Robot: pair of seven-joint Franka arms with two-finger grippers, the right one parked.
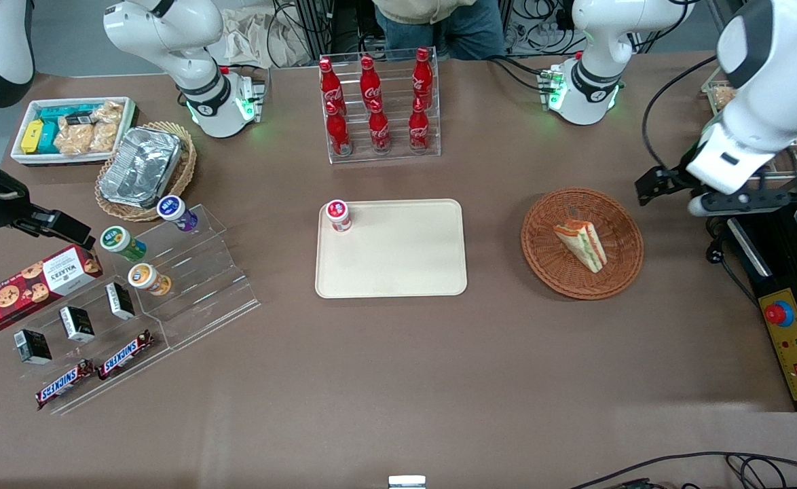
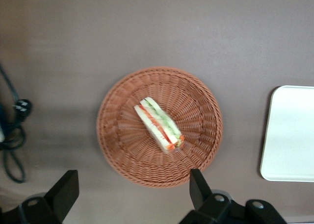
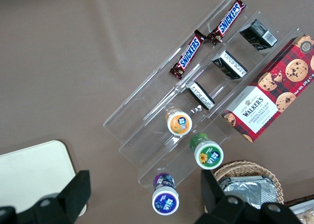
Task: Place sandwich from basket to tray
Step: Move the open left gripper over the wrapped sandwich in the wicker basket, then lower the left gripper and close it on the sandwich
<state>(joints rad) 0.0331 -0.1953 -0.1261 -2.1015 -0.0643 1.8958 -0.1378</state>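
Observation:
The sandwich (image 1: pixel 582 246), a pale wedge with green, orange and red layers, lies inside the round reddish-brown wicker basket (image 1: pixel 541 238). My left gripper (image 1: pixel 648 187) hangs above the table, just off the basket's rim toward the working arm's end. The left wrist view looks straight down on the sandwich (image 2: pixel 159 124) in the basket (image 2: pixel 122 145). There my gripper (image 2: pixel 131 189) is open, its black fingers (image 2: pixel 198 185) wide apart with nothing between them. The cream tray (image 1: pixel 398 265) lies flat beside the basket, toward the parked arm's end, and its edge (image 2: pixel 289 136) shows in the left wrist view.
A small red-capped cup (image 1: pixel 338 215) stands on a tray corner. A rack of cola bottles (image 1: pixel 378 102) stands farther from the front camera. A stepped acrylic stand (image 1: pixel 168 285) with snacks, a foil container (image 1: pixel 142 166) and a white bin (image 1: pixel 72 129) lie toward the parked arm's end. A yellow control box (image 1: pixel 795 346) lies near the working arm.

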